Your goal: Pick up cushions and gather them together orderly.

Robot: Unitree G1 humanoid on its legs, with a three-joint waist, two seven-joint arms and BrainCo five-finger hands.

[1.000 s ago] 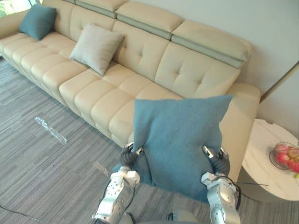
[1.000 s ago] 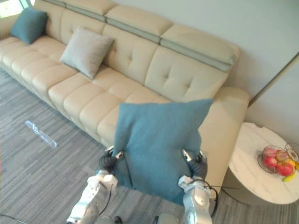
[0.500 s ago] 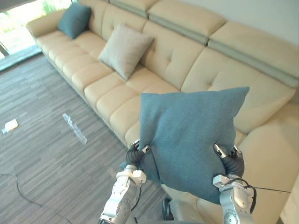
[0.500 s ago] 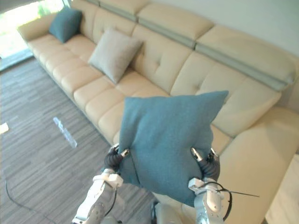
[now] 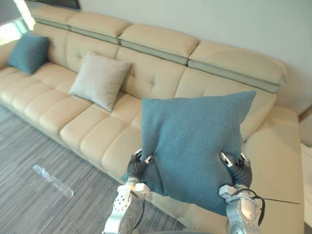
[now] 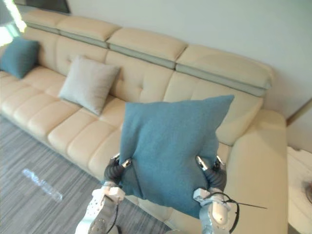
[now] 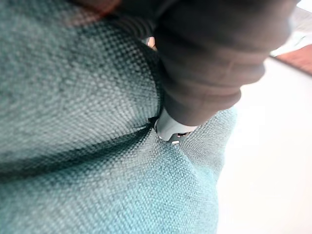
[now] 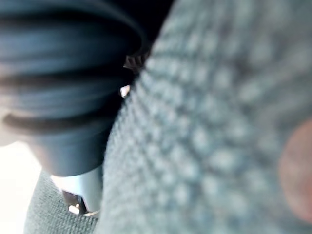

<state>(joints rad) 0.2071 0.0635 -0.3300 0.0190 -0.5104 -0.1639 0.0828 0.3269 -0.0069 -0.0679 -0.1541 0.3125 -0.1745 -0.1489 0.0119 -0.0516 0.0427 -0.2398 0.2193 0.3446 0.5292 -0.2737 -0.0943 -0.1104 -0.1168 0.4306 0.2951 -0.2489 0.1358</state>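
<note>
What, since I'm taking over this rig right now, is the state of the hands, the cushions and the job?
Left hand and right hand: each shut on the held blue cushion, one at each lower side, thumbs on its front. It is upright in the air in front of the sofa.
Grey cushion leans against the sofa's back. Far blue cushion sits towards the sofa's left end.
Done: one cushion picked up.
Left: set it down by the others and probably line up all three.
</note>
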